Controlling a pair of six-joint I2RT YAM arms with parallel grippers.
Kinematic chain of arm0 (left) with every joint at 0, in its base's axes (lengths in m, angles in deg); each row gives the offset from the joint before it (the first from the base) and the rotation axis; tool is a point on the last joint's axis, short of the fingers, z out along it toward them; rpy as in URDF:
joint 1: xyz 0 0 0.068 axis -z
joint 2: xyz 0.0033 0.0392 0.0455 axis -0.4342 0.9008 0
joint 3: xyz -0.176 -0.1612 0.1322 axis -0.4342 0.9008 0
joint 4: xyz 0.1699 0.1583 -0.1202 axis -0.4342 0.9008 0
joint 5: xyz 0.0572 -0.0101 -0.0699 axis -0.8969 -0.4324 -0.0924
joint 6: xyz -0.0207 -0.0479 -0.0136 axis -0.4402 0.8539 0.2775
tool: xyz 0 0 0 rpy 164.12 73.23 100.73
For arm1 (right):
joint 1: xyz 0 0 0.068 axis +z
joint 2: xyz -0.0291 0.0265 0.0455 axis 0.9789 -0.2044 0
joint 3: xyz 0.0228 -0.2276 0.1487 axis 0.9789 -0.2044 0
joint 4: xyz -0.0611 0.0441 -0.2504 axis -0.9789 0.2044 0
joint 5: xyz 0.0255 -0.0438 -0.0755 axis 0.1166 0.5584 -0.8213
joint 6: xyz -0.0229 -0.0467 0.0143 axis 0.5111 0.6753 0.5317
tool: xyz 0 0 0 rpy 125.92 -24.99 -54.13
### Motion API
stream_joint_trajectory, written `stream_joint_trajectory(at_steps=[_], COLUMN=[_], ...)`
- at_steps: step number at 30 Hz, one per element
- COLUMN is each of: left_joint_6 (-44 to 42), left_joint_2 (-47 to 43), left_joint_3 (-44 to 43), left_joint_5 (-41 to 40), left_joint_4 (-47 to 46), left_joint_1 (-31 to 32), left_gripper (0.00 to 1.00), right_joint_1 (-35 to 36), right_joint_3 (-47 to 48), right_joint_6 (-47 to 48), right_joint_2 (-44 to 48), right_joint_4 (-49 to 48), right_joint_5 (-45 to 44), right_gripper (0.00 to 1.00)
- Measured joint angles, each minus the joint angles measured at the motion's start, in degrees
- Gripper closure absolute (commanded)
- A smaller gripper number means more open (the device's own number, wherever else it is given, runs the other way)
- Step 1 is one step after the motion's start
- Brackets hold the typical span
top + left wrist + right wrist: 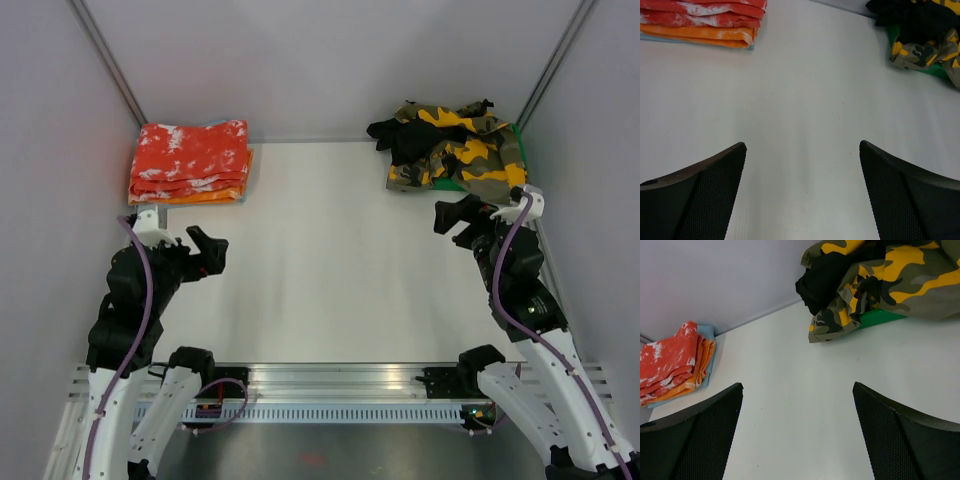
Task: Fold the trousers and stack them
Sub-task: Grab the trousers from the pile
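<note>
The camouflage trousers (465, 150) lie crumpled in a heap at the back right corner of the table, olive-grey, black and yellow-orange, mixed with a black garment (405, 138) and lying over something green (452, 183). They also show in the right wrist view (900, 275) and the left wrist view (927, 50). My right gripper (455, 218) is open and empty, hovering just in front of the heap. My left gripper (208, 250) is open and empty over the left side of the table, in front of the folded cloths.
A stack of folded red-orange, white-speckled cloths (190, 163) sits at the back left corner, on a light blue layer; it also shows in the left wrist view (705, 22) and the right wrist view (675, 365). Grey walls enclose the white table (320, 260) on three sides.
</note>
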Motion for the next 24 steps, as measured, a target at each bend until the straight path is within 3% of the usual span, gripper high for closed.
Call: stream_joint_trajectory(at_steps=[6,13,24], left_joint_6=[-0.7,-1.8,-3.0], left_joint_2=[0.0,-0.7,-0.6], left_joint_3=[0.0,0.7,3.8], left_joint_5=[4.3,7.3,8.7], left_joint_4=[0.2,0.2,-0.3], left_joint_1=[0.0,0.0,0.0], left_gripper=[0.00,0.00,0.00], right_joint_1=[0.1,0.1,-4.0], right_joint_3=[1.8,9.8,32.3], right_joint_6=[-2.1,-2.7,-2.1], right_joint_2=[-1.7,-11.6,-43.7], right_joint_4=[3.1,5.5,4.4], right_joint_5=[-6.1,-13.5,-10.6], right_gripper=[0.02,0.02,0.03])
